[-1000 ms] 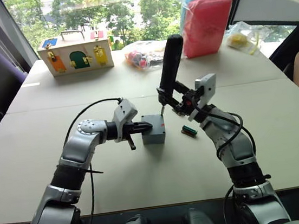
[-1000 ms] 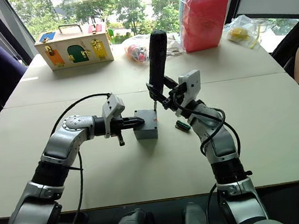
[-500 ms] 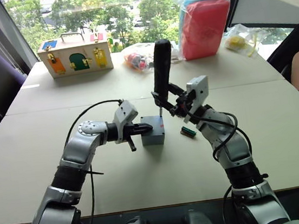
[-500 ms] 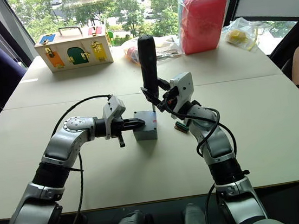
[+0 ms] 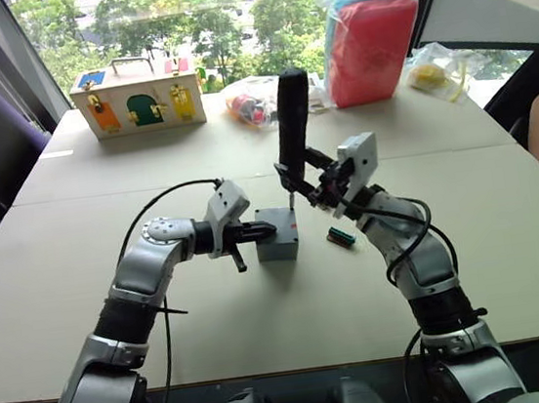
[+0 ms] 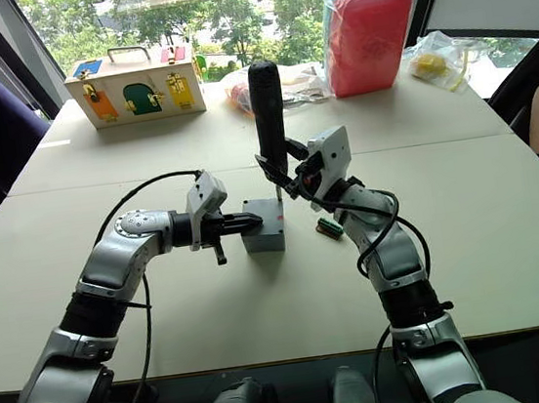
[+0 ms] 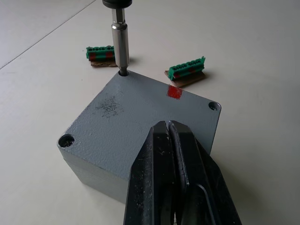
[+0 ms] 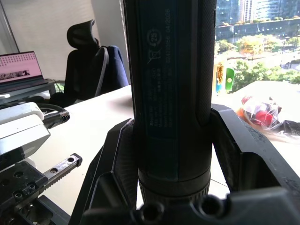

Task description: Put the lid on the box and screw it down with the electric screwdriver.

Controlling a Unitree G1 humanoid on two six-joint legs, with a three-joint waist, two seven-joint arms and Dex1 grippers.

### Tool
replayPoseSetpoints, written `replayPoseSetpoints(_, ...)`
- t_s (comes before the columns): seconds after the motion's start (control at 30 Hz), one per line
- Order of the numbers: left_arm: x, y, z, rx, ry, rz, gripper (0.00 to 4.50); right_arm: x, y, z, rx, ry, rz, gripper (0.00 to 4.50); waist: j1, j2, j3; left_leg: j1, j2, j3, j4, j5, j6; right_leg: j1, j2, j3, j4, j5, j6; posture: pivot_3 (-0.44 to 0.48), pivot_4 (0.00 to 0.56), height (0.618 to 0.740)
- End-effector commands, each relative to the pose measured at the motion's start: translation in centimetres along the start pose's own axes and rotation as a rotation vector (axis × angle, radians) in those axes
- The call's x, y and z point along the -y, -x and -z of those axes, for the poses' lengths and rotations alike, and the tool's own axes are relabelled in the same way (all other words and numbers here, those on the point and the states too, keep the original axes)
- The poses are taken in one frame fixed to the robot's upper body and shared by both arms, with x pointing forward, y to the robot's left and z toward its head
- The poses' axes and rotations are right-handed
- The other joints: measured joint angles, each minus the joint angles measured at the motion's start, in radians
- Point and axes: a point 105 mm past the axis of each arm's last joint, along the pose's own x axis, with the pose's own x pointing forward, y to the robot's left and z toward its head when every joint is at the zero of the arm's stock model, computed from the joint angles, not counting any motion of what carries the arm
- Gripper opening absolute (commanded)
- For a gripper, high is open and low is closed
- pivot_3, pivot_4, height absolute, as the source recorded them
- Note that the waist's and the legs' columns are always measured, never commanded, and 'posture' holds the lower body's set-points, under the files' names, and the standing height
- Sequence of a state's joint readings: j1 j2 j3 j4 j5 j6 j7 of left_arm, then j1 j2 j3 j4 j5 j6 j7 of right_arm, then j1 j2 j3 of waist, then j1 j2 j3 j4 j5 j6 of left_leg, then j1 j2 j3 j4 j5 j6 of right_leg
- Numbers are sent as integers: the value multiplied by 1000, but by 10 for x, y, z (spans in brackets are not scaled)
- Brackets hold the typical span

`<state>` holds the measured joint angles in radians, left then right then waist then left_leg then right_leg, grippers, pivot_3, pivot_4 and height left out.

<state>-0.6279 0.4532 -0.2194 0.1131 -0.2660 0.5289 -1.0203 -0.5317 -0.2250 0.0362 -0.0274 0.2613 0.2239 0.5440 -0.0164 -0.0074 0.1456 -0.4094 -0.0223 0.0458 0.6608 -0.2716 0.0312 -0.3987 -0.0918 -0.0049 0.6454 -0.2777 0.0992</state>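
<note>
**Bit seated in the lid's corner hole**

The left wrist view shows the electric screwdriver (image 7: 120, 44) bit in a corner hole of the lid (image 7: 140, 126), which sits on the box (image 5: 278, 237). The left gripper (image 7: 176, 140), jaws clenched empty, presses the lid. The right gripper (image 6: 289, 174) jaws clamp the screwdriver upright. A pale surface (image 5: 263, 310) stands by windows.

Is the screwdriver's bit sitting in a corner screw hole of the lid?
Yes: the left wrist view shows the electric screwdriver with its bit tip down in a corner hole of the lid.
</note>
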Motion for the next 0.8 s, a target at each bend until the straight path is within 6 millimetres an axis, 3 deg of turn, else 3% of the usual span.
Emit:
replayPoseSetpoints(0.03,-2,6,-1,14,1,-16,0,9,-4,-68,160,53,-39,1865,0,2,2,-1,0,0,0,0,0,-1,0,0,0,0,0,0,150,740)
replayPoseSetpoints(0.13,-5,7,-3,28,14,-24,0,17,-5,-91,191,89,-51,1865,0,3,3,-10,-1,0,0,1,-1,-11,-1,0,2,0,0,0,150,740)
replayPoseSetpoints(0.23,-13,6,-19,104,36,-48,0,31,-8,-106,221,27,-23,1865,1,3,3,-13,-1,0,0,1,-1,-13,-1,-1,2,0,0,0,150,740)
replayPoseSetpoints(0.37,-15,12,-42,178,35,-55,0,55,-7,-109,171,-136,80,1865,2,2,3,-13,-1,0,1,1,-1,-13,-1,-1,2,0,1,0,150,740)
replayPoseSetpoints(0.47,-5,21,-54,179,-21,-20,0,76,7,-112,89,-253,151,1865,3,2,3,-15,-1,0,1,1,-1,-14,-1,-1,2,0,1,0,150,740)
replayPoseSetpoints(0.57,18,31,-55,120,-113,61,0,103,31,-93,-159,-230,267,1865,2,4,4,-18,-2,0,1,1,-1,-17,-2,-1,1,0,0,0,150,740)
replayPoseSetpoints(0.63,36,38,-51,69,-138,142,0,116,58,-60,-408,-302,315,1865,2,5,5,-18,-2,0,0,1,-1,-16,-3,-1,0,0,0,0,150,740)
replayPoseSetpoints(0.8,48,43,-45,-26,-210,202,0,115,118,-7,-836,-521,365,1865,0,6,6,-18,-2,0,-1,1,0,-16,-4,-1,-2,-1,-2,0,150,740)
